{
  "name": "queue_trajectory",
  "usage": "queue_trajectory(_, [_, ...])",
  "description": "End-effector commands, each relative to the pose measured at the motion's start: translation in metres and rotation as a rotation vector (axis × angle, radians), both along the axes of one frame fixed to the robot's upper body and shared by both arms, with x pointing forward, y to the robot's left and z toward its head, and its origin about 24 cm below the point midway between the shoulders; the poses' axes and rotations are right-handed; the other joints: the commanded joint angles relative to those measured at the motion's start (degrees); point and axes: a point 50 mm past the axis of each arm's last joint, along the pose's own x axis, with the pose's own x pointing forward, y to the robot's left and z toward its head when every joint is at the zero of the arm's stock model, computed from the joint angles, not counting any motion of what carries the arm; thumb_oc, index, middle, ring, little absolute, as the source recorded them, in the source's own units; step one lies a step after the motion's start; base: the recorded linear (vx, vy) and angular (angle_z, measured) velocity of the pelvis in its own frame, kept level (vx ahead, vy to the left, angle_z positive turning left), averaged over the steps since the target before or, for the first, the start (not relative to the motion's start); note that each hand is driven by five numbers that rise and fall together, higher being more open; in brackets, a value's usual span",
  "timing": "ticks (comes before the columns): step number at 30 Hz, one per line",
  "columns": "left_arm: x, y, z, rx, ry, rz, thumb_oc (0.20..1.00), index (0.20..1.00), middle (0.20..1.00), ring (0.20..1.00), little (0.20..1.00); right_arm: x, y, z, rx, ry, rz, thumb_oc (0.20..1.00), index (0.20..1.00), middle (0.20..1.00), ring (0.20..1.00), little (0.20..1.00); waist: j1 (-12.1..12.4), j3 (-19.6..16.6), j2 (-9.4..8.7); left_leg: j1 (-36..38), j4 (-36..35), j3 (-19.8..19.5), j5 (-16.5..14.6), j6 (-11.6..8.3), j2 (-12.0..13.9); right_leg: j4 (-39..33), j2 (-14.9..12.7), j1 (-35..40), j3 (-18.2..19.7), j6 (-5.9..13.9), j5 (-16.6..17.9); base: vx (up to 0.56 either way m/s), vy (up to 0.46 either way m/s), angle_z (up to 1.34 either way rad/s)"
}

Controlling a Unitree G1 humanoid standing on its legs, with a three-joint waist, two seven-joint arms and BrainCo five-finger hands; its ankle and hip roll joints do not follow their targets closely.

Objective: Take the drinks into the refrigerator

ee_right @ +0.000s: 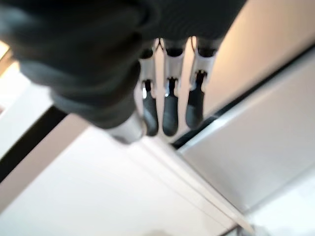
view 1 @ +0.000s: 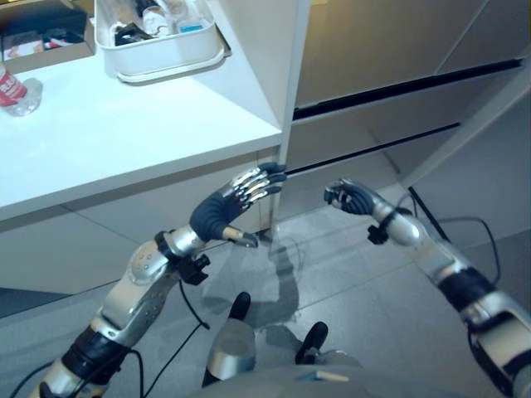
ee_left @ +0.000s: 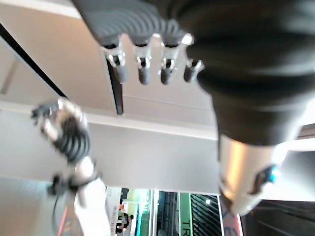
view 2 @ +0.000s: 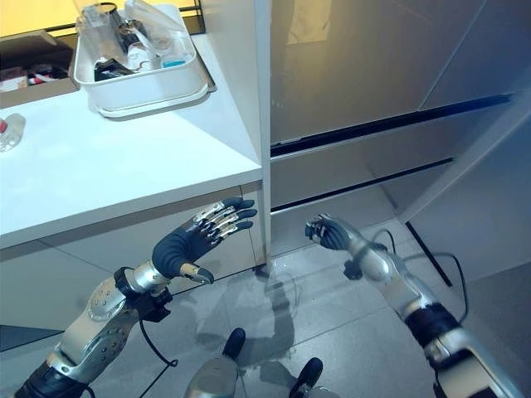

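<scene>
At ten o'clock in my left eye view a plastic bottle (view 1: 15, 89) on the table (view 1: 124, 133) is cut off by the frame edge, so I see just part of it. At eleven o'clock the white tray (view 1: 162, 51) runs off the top, and its contents are too jumbled for me to tell apart. In the left wrist view the right robot hand (ee_left: 66, 130) is blurred; I cannot read its fingers there.
</scene>
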Motion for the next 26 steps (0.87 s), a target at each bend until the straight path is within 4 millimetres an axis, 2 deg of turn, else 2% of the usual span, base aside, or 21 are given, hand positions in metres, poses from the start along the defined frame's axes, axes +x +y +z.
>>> queue_trajectory(1, [0.002, 0.013, -0.011, 0.059, -0.054, 0.119, 1.000, 1.000, 1.000, 1.000, 1.000, -0.008, -0.005, 0.003, 0.132, -0.042, -0.038, 1.000, 1.000, 1.000, 1.000, 1.000, -2.5, -3.5, -1.61, -0.2, -1.7, 4.5, -0.9, 2.00, -1.4, 6.4, -1.2, 0.4, 0.9, 2.56, -3.7, 0.01, 0.038, -0.12])
queue_trajectory(3, [0.005, 0.023, -0.029, 0.119, -0.009, 0.188, 1.000, 1.000, 1.000, 1.000, 1.000, -0.024, -0.015, -0.020, 0.196, 0.038, -0.127, 1.000, 1.000, 1.000, 1.000, 1.000, -3.8, -3.7, -1.76, 0.0, -1.9, 4.8, -1.0, 2.05, -1.4, 6.4, -1.4, 0.2, 1.1, 2.72, -3.6, 0.00, 0.045, -0.07])
queue_trajectory(4, [0.005, 0.031, -0.047, 0.164, 0.043, 0.240, 1.000, 1.000, 1.000, 1.000, 1.000, -0.036, -0.022, -0.038, 0.220, 0.102, -0.182, 1.000, 1.000, 1.000, 1.000, 1.000, -4.7, -3.9, -1.87, 0.2, -1.9, 5.5, -1.3, 2.19, -1.5, 6.4, -1.4, 0.0, 1.8, 2.80, -3.5, -0.01, 0.126, -0.05])
queue_trajectory(5, [0.004, 0.043, -0.066, 0.260, 0.078, 0.324, 1.000, 1.000, 1.000, 1.000, 1.000, -0.053, -0.026, -0.065, 0.268, 0.213, -0.260, 1.000, 1.000, 1.000, 1.000, 1.000, -6.5, -4.1, -1.85, 0.4, -1.9, 6.8, -1.8, 3.04, -1.7, 6.5, -1.6, -1.0, 3.7, 3.06, -3.1, 0.00, 0.113, -0.10])
queue_trajectory(6, [0.004, 0.043, -0.067, 0.262, 0.076, 0.327, 1.000, 1.000, 1.000, 1.000, 1.000, -0.053, -0.026, -0.065, 0.268, 0.213, -0.258, 1.000, 1.000, 1.000, 1.000, 1.000, -6.3, -4.1, -1.89, 0.5, -1.9, 7.1, -1.9, 3.08, -1.7, 6.6, -1.6, -1.2, 4.0, 3.08, -3.1, 0.01, 0.123, -0.28])
queue_trajectory(7, [0.002, 0.048, -0.077, 0.290, 0.109, 0.343, 1.000, 1.000, 1.000, 1.000, 1.000, -0.061, -0.026, -0.077, 0.288, 0.266, -0.288, 1.000, 1.000, 1.000, 1.000, 1.000, -6.7, -4.2, -1.80, 0.7, -1.9, 8.0, -1.9, 3.10, -1.7, 6.7, -1.5, -1.6, 5.2, 3.08, -3.0, 0.02, 0.075, -0.59])
queue_trajectory(8, [-0.003, 0.055, -0.095, 0.351, 0.157, 0.391, 1.000, 1.000, 1.000, 1.000, 1.000, -0.077, -0.029, -0.098, 0.310, 0.359, -0.350, 1.000, 1.000, 1.000, 1.000, 1.000, -7.3, -4.1, -1.80, 1.8, -1.9, 9.6, -2.8, 3.11, -1.6, 6.7, -1.4, -1.7, 6.6, 3.17, -3.0, 0.03, 0.108, -0.86])
queue_trajectory(9, [-0.006, 0.058, -0.103, 0.377, 0.185, 0.408, 1.000, 1.000, 1.000, 1.000, 1.000, -0.085, -0.030, -0.107, 0.332, 0.400, -0.387, 1.000, 1.000, 1.000, 1.000, 1.000, -7.6, -4.4, -1.78, 2.0, -1.9, 10.3, -2.8, 3.47, -1.8, 6.5, -1.4, -2.0, 7.4, 3.23, -2.6, 0.04, 0.109, -0.82])
queue_trajectory(10, [-0.013, 0.066, -0.121, 0.399, 0.265, 0.468, 1.000, 1.000, 1.000, 1.000, 1.000, -0.097, -0.032, -0.122, 0.345, 0.468, -0.438, 1.000, 1.000, 1.000, 1.000, 1.000, -7.8, -4.6, -1.85, 2.6, -1.9, 11.3, -3.3, 3.74, -1.8, 6.3, -1.2, -2.0, 8.8, 3.30, -2.4, 0.04, 0.085, -0.78])
queue_trajectory(12, [-0.022, 0.074, -0.145, 0.458, 0.351, 0.514, 1.000, 1.000, 1.000, 1.000, 1.000, -0.114, -0.031, -0.143, 0.332, 0.584, -0.483, 1.000, 1.000, 1.000, 1.000, 1.000, -7.8, -4.8, -1.89, 3.5, -1.9, 12.7, -3.7, 3.84, -1.7, 5.8, -1.1, -2.0, 10.6, 3.47, -2.1, 0.02, 0.070, -0.64])
queue_trajectory(14, [-0.033, 0.082, -0.168, 0.504, 0.460, 0.564, 1.000, 1.000, 1.000, 1.000, 1.000, -0.122, -0.029, -0.152, 0.327, 0.642, -0.494, 1.000, 1.000, 1.000, 1.000, 1.000, -7.9, -4.9, -1.93, 4.1, -1.9, 13.9, -4.0, 4.11, -1.7, 5.8, -1.0, -2.3, 12.2, 3.57, -1.8, 0.00, 0.076, -0.63])
queue_trajectory(15, [-0.046, 0.089, -0.191, 0.558, 0.567, 0.624, 1.000, 1.000, 1.000, 1.000, 1.000, -0.133, -0.029, -0.164, 0.349, 0.706, -0.557, 1.000, 1.000, 1.000, 1.000, 1.000, -8.0, -5.2, -2.05, 4.8, -1.9, 14.8, -4.4, 4.53, -2.0, 5.7, -0.9, -2.4, 13.8, 3.68, -1.7, 0.00, 0.063, -0.52])
queue_trajectory(16, [-0.045, 0.088, -0.191, 0.558, 0.566, 0.625, 1.000, 1.000, 1.000, 1.000, 1.000, -0.132, -0.029, -0.164, 0.349, 0.705, -0.557, 1.000, 1.000, 1.000, 1.000, 1.000, -7.9, -5.1, -2.03, 4.9, -1.9, 14.9, -4.4, 4.54, -2.0, 5.7, -0.9, -2.4, 13.9, 3.69, -1.7, 0.00, 0.060, -0.47])
queue_trajectory(18, [-0.061, 0.097, -0.215, 0.603, 0.706, 0.710, 1.000, 1.000, 1.000, 1.000, 1.000, -0.137, -0.028, -0.171, 0.368, 0.741, -0.613, 1.000, 1.000, 1.000, 1.000, 1.000, -7.9, -5.1, -1.96, 5.5, -1.9, 15.8, -4.7, 4.85, -2.1, 5.7, -0.8, -2.4, 15.3, 3.74, -1.4, 0.00, 0.036, -0.44])
queue_trajectory(21, [-0.082, 0.101, -0.238, 0.638, 0.865, 0.790, 1.000, 1.000, 1.000, 1.000, 1.000, -0.138, -0.026, -0.176, 0.362, 0.773, -0.647, 1.000, 1.000, 1.000, 1.000, 1.000, -7.8, -5.5, -1.86, 6.2, -1.9, 17.0, -5.1, 5.02, -2.2, 5.1, -0.7, -2.2, 16.8, 3.79, -1.2, 0.02, 0.038, -0.30])
queue_trajectory(26, [-0.122, 0.105, -0.265, 0.678, 1.123, 0.876, 1.000, 1.000, 1.000, 1.000, 1.000, -0.138, -0.019, -0.182, 0.327, 0.820, -0.637, 1.000, 1.000, 1.000, 1.000, 1.000, -7.6, -6.0, -1.97, 7.3, -1.9, 18.7, -5.7, 5.35, -2.4, 4.2, -0.7, -1.8, 18.9, 3.83, -0.6, 0.02, 0.025, -0.19])
